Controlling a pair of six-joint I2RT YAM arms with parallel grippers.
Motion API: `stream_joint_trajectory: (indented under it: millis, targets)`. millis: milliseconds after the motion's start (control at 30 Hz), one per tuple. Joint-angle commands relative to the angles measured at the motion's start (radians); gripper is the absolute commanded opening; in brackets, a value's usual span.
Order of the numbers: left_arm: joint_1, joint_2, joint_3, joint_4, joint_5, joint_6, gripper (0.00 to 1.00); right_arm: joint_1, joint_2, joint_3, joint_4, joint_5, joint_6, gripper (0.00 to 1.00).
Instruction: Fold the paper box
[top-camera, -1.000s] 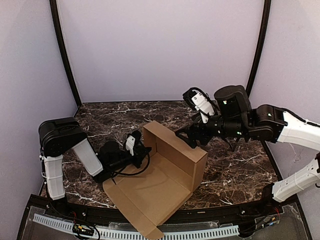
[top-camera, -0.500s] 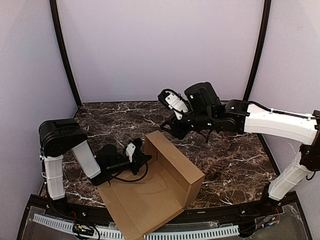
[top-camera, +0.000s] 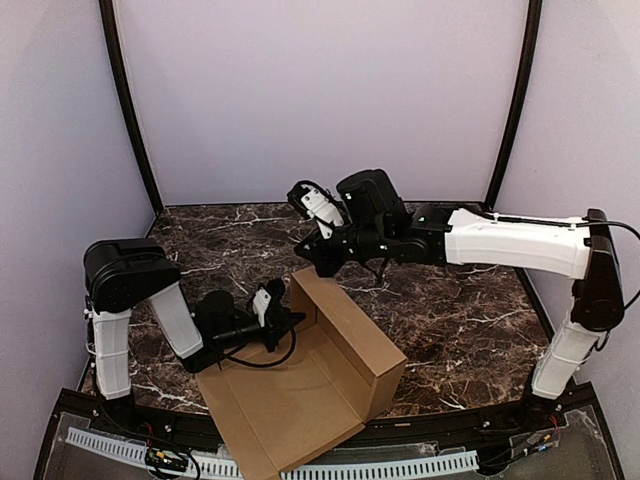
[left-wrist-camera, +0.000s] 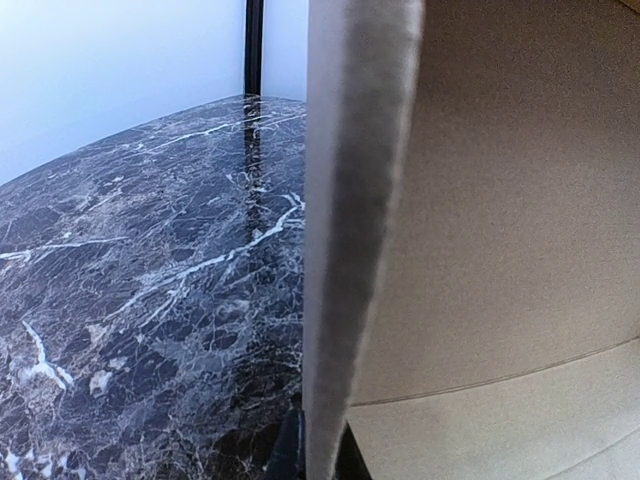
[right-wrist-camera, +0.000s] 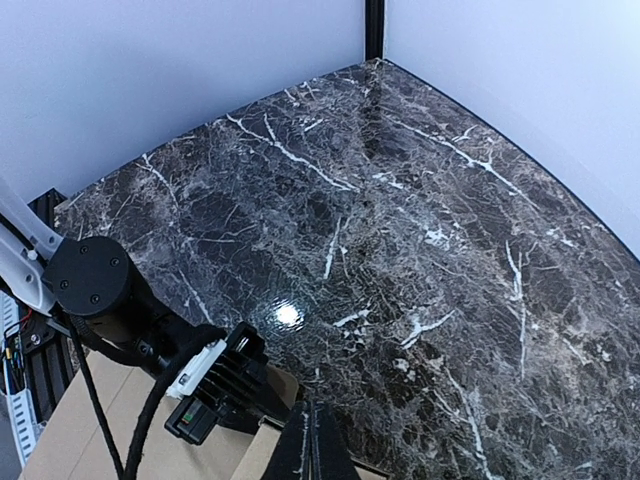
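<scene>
Overhead first: the dark marble table (top-camera: 470, 320) takes up the whole floor. The paper box (top-camera: 300, 395) sits near its centre, half formed. A brown floor panel lies flat and reaches the near edge, and one tall upright wall (top-camera: 350, 325) stands along its right side. Only this view gives the whole carton and both arms together. The left arm lies low on the left, with the left gripper (top-camera: 285, 322) at the box's far-left corner. The right arm reaches across from the right, and the right gripper (top-camera: 312, 258) hangs just above the far end of that wall.

The left wrist view gets in where the overhead can't. A cardboard edge (left-wrist-camera: 355, 200) runs straight up the middle of the picture, with marble to its left and the box's pale inside to its right. At the bottom the dark fingers (left-wrist-camera: 290, 455) are clamped on that edge, one on either side.

The right wrist view looks down on its own two fingertips, pressed together into a single dark wedge with nothing between them. Brown cardboard lies just beneath and to the left. Whether the tips touch it, I can't tell. The left arm's wrist shows here too, right up against the box.
</scene>
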Motion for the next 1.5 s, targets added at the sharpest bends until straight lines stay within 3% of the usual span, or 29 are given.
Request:
stream_joint_trajectory:
  millis: [0, 367, 667, 1000, 1067, 1167, 1467]
  targets:
    - [-0.005, 0.02, -0.005, -0.026, 0.026, -0.015, 0.01, -0.005, 0.051, -0.011, 0.058, -0.064, 0.034, 0.0]
    - [-0.005, 0.037, 0.0, -0.033, 0.031, -0.014, 0.01, 0.0, 0.079, -0.161, 0.065, -0.082, 0.091, 0.0]
    - [-0.004, 0.041, 0.012, -0.053, 0.032, -0.001, 0.27, 0.011, 0.077, -0.177, 0.052, -0.071, 0.099, 0.0]
    - [-0.003, 0.044, 0.079, -0.087, 0.024, 0.013, 0.33, 0.02, 0.064, -0.183, 0.044, -0.069, 0.104, 0.0]
    - [-0.003, 0.045, 0.096, -0.093, 0.019, 0.011, 0.32, 0.024, 0.063, -0.186, 0.043, -0.072, 0.108, 0.0]
    - [-0.003, 0.046, 0.119, -0.111, 0.0, 0.016, 0.04, 0.032, 0.058, -0.189, 0.041, -0.071, 0.111, 0.0]
    - [-0.005, 0.047, 0.102, -0.056, -0.065, 0.014, 0.01, 0.039, 0.037, -0.203, 0.039, -0.056, 0.112, 0.0]
